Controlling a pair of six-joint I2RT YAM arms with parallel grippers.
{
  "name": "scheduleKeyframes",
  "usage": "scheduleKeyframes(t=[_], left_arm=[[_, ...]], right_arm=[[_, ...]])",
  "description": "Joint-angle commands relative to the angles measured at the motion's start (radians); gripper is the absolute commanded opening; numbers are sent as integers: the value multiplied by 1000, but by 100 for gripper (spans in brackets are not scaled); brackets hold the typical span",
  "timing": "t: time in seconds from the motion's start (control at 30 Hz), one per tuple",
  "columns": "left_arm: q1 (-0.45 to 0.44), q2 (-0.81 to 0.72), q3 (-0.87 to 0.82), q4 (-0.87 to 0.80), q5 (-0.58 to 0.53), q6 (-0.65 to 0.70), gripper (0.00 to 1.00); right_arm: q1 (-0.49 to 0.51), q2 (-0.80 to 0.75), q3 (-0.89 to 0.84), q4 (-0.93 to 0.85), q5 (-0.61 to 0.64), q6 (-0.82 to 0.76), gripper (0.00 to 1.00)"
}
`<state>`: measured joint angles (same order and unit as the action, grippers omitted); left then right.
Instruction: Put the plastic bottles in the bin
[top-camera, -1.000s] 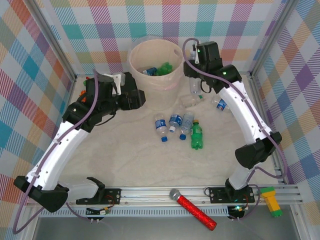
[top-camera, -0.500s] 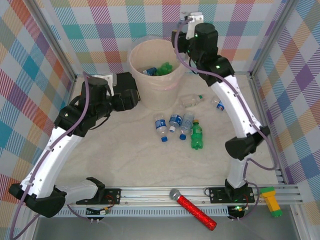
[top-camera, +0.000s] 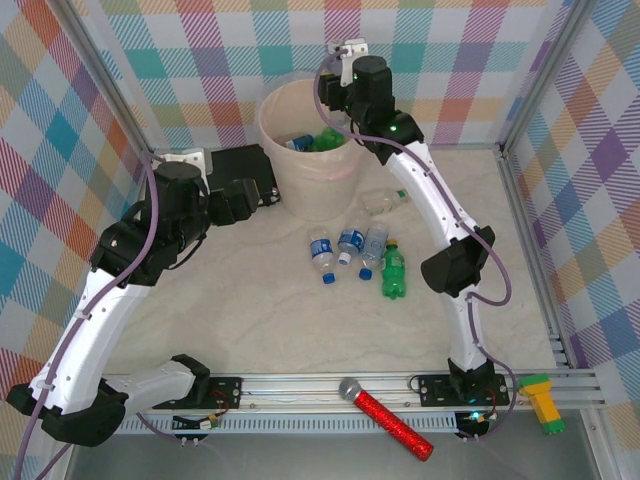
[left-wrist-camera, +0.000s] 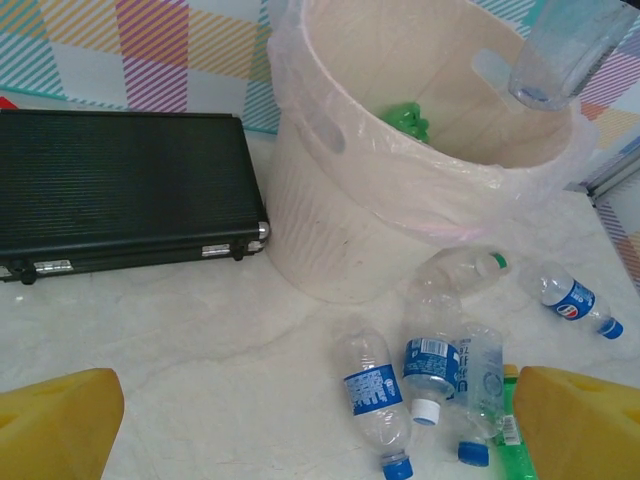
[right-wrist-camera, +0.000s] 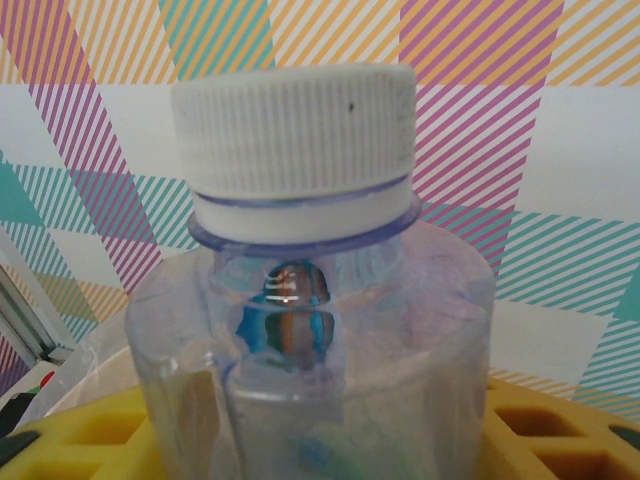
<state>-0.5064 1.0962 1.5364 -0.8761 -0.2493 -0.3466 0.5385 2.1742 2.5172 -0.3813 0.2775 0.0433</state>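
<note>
Idling open at left, gripping a white-capped bottle (right-wrist-camera: 300, 300) over the bin (left-wrist-camera: 340, 230) at right.
Left claw (left-wrist-camera: 320, 425) hangs high over the desk (top-camera: 250, 300), jaws spread wide and empty, near the black case (left-wrist-camera: 120, 190). Just right of the case stands the bin, lined with clear plastic, green bottles (left-wrist-camera: 405, 122) inside. Above its far-right rim the right claw (right-wrist-camera: 300, 440) has its yellow fingers (right-wrist-camera: 70, 450) clamped on the clear-bodied white-capped bottle. On the desk in front of the bin lie three blue-labelled bottles (top-camera: 351, 243) side by side, a green bottle (top-camera: 394, 272) just right of them, and a clear green-capped bottle (top-camera: 380, 203) nearer the bin's wall; one more blue-labelled bottle (left-wrist-camera: 570, 300) lies farther right.
</note>
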Motion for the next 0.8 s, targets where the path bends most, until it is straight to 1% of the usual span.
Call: scheduleKeyframes(t=[0.0,0.1,0.13,0.17,0.2,0.23,0.27,0.77], left_arm=[[-4,-14,29,-24,-25,16,100],[-4,-14,25,-24,-22,14,100],[-4,-13,25,-24,-21,15,100],[-4,-13,24,-23,-21,14,100],[-4,-13,24,-21,-19,13,100],[-4,-13,24,-21,-18,13,100],[-4,-14,24,-20,-17,14,99],[-4,-19,7,-20,22,9,99]], right_arm=[[8,-1,44,62,-11,-1,57],[8,2,44,48,-11,0,59],[8,2,44,44,-12,2,62],[8,2,43,38,-15,4,69],[8,1,43,33,-17,5,79],[8,1,43,29,-19,5,91],[8,-2,42,25,-21,4,99],[8,-37,37,-43,0,3,99]])
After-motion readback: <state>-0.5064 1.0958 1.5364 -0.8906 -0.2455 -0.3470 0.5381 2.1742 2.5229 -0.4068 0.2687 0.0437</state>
